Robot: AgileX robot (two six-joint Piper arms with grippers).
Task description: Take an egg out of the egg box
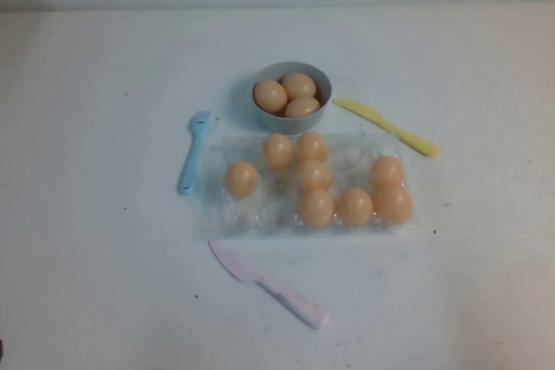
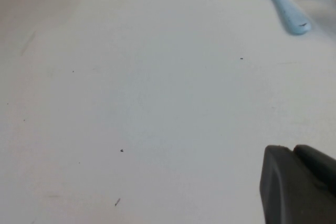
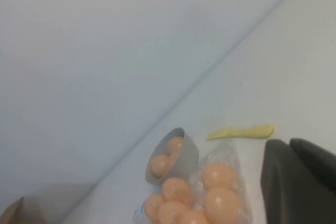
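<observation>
The clear plastic egg box (image 1: 232,216) lies mid-table and holds several pale orange eggs (image 1: 316,207). Only the tip of my left gripper shows in the high view, at the bottom left edge. In the right wrist view, my right gripper (image 3: 289,142) is shut and empty. It hangs above the table beside the egg box (image 3: 229,154) and its eggs (image 3: 223,203), apart from them. In the left wrist view, my left gripper (image 2: 293,149) is shut and empty over bare table, far from the box.
A grey-blue bowl (image 1: 323,86) with three eggs stands just behind the box. A blue fork (image 1: 192,155) lies at its left, a yellow knife (image 1: 386,126) at the back right, and a pink knife (image 1: 269,283) in front.
</observation>
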